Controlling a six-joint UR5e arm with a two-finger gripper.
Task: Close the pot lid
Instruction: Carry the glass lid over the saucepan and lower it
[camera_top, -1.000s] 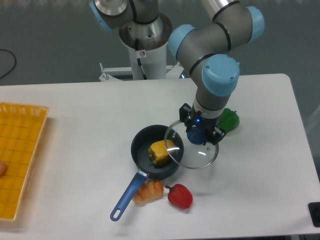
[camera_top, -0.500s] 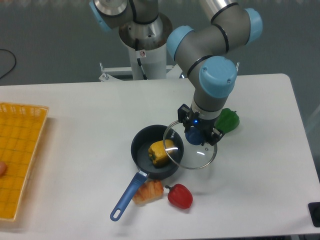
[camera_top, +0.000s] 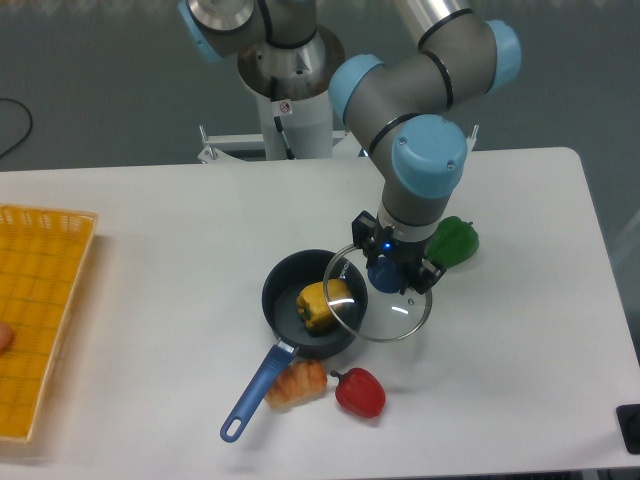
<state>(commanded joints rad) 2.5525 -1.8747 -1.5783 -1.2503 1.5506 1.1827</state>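
Beside pot (camera_top: 300, 285): croissant (camera_top: 297, 383), red pepper (camera_top: 360, 392).

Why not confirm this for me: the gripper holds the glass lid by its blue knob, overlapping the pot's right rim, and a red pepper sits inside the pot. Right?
One detail is wrong. The camera view shows a yellow pepper inside the pot, not a red one; the red pepper lies on the table near the handle. The gripper does hold the lid by its knob, overlapping the pot's right rim.
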